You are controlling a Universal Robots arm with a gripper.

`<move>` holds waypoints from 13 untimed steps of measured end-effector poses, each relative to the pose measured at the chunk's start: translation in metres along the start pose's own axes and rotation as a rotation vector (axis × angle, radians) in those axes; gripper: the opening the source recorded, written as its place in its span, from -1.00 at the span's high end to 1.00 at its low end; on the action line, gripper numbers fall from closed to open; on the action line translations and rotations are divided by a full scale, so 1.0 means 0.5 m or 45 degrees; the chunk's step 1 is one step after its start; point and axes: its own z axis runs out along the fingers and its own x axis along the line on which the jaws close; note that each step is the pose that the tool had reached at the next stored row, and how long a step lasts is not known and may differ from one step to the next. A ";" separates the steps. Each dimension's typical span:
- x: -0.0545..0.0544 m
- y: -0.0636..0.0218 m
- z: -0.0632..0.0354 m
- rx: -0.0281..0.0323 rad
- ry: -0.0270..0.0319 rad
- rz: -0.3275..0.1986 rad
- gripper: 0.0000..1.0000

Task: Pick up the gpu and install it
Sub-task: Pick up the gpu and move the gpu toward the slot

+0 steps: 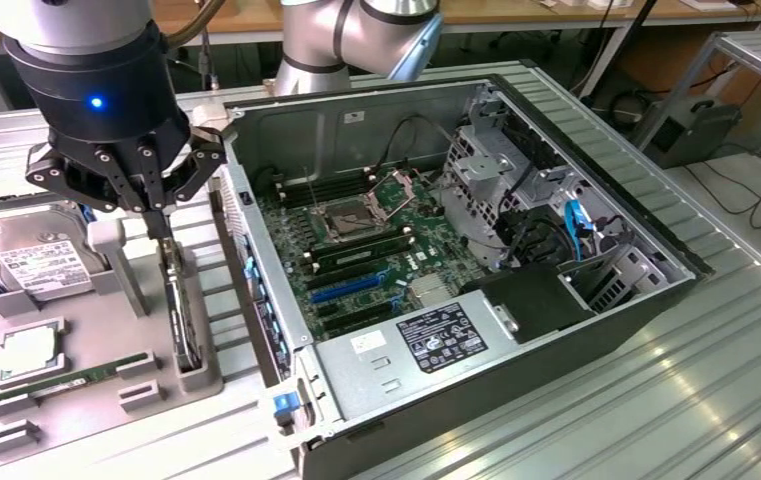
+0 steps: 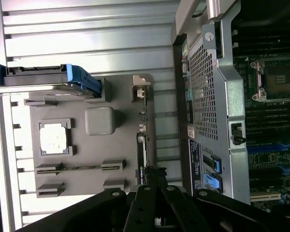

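Note:
The gpu point(image 1: 184, 318) stands on edge in a slot of the grey parts tray point(image 1: 100, 400), to the exterior view's left of the open computer case point(image 1: 487, 330). It looks like a thin dark card. My gripper point(image 1: 163, 232) hangs straight above the card's nearer part, with its fingers drawn together at the card's top edge. The wrist view looks down the gripper point(image 2: 153, 176) onto the gpu point(image 2: 142, 140), seen edge-on, with the fingertips pinched at its near end. The card still sits in its slot.
On the tray lie a hard drive point(image 1: 31, 258), a CPU point(image 1: 29, 345) and a green RAM stick point(image 1: 57, 385). The case holds the motherboard with its blue card slot point(image 1: 351, 285) and CPU socket point(image 1: 353, 212). The case's side wall point(image 2: 210, 96) rises beside the tray.

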 end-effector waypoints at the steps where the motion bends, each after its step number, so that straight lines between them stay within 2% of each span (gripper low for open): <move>1: 0.000 0.000 0.000 0.0000 0.0000 0.000 0.79; 6: 0.000 0.000 0.000 0.0000 0.0000 0.000 0.77; 8: 0.000 0.000 0.000 0.0000 0.0000 0.000 0.53; 9: 0.000 0.000 0.000 0.0000 0.0000 0.000 0.53; 10: 0.000 0.000 0.000 0.0000 0.0000 0.000 0.29; 11: 0.000 0.000 0.000 0.0000 0.0000 0.000 0.15; 13: 0.000 0.000 0.000 0.0000 0.0000 0.000 0.15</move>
